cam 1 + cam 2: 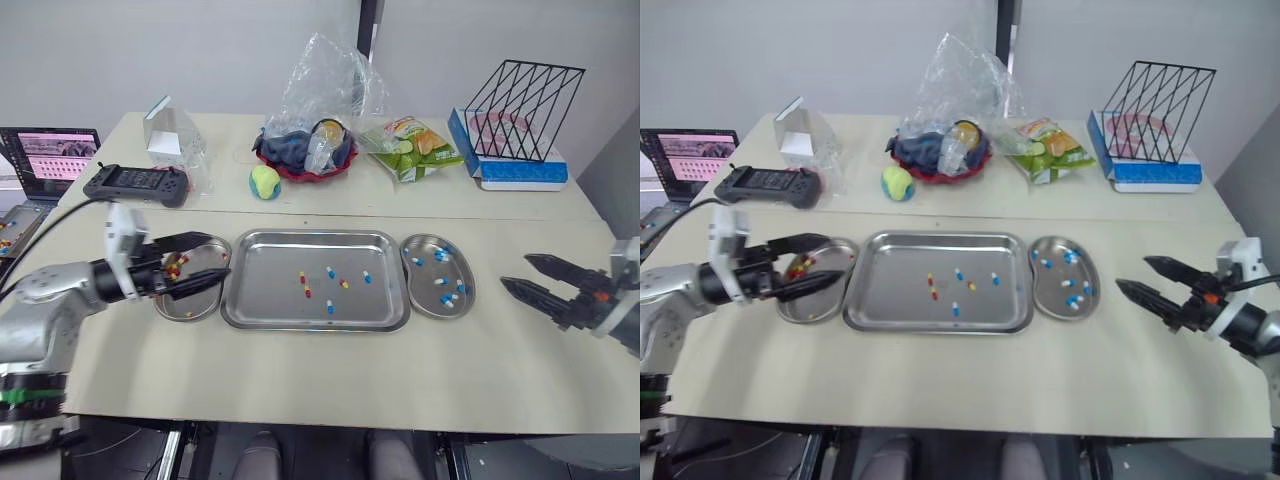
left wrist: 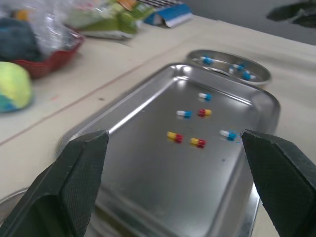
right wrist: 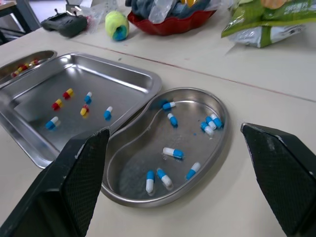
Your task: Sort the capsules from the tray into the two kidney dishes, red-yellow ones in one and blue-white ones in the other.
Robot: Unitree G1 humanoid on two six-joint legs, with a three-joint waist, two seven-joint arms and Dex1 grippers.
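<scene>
A steel tray [image 1: 270, 295] lies mid-table with three red-yellow capsules [image 1: 305, 285] and three blue-white capsules [image 1: 330, 272] scattered in it. On its left sits a kidney dish [image 1: 188, 305] with several red-yellow capsules [image 1: 173, 268]. On its right a second kidney dish [image 1: 425, 305] contains several blue-white capsules [image 3: 173, 152]. My left gripper [image 1: 215, 263] hovers open over the left dish, nothing between its fingers [image 2: 74, 187]. Further right, past the right dish, my right gripper [image 1: 515, 271] stands open and empty above the table, pointing at that dish.
Along the back stand a game controller [image 1: 137, 182], a white box [image 1: 168, 130], a tennis ball [image 1: 264, 182], a red bowl under a plastic bag [image 1: 305, 155], a snack bag [image 1: 412, 148] and a wire rack [image 1: 525, 105] on a blue box. A laptop [image 1: 45, 160] sits far left.
</scene>
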